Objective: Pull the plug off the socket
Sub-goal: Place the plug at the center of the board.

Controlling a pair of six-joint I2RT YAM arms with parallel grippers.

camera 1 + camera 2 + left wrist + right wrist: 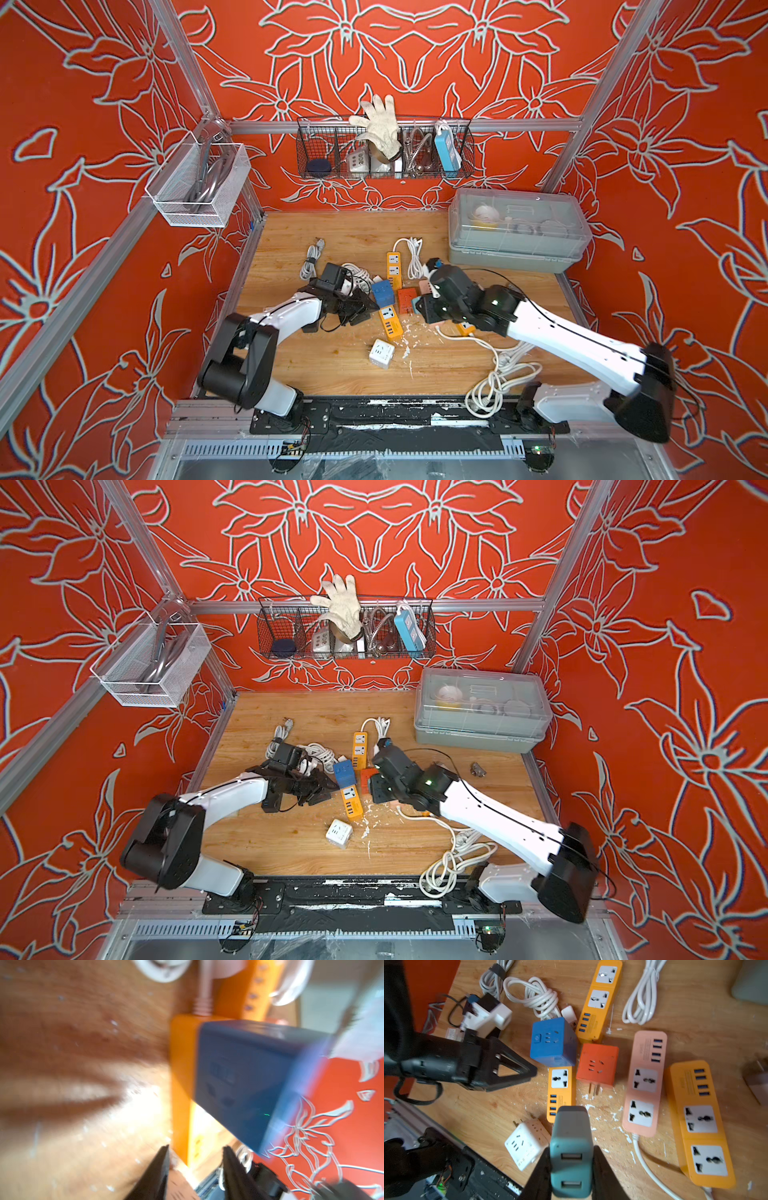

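Left wrist view is blurred. The right gripper clamps the teal-and-grey plastic charger plug, long axis running out past the jaws, prongs hidden. The left gripper stands narrowly parted, orange plastic power strip at its tips.

the left wrist view is smeared throughout: the blue cube socket and the orange strip under it are softened, their markings cannot be read, and all but the tips of the left pincer is cut off by the frame edge. in the right wrist view the prongs of the teal charger, clamped in the right pincer, cannot be seen, and its near end is cut off. a brown object is likewise cut by the edge. in both top views that pincer's tips are hidden beneath its wrist. the contents of the clear lidded box cannot be made out.
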